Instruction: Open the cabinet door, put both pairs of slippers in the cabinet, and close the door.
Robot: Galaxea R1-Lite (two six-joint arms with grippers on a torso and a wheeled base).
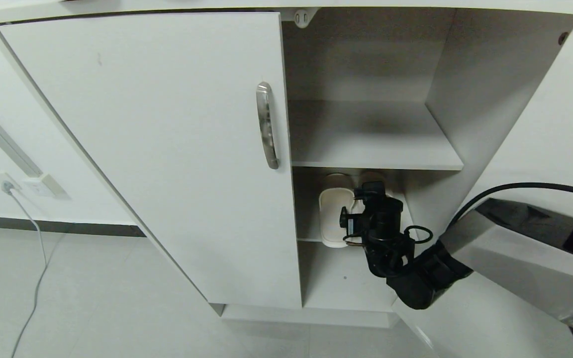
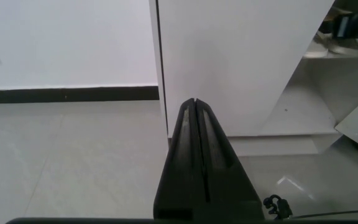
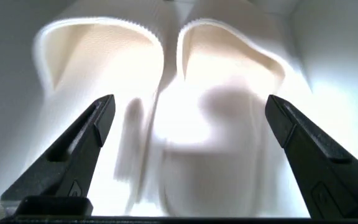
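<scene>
Right gripper (image 3: 190,104) fingers spread wide, straddling the white slipper pair (image 1: 333,219) at lower centre of frame, on the cabinet (image 1: 470,99) lower shelf. Left gripper (image 2: 194,106) pressed together above the floor (image 2: 73,162)

- A pair of slippers (image 1: 334,219) lay side by side on the lower shelf (image 1: 309,236), under the upper shelf (image 1: 371,144).
- The right gripper (image 3: 189,102) sat just before them.
</scene>
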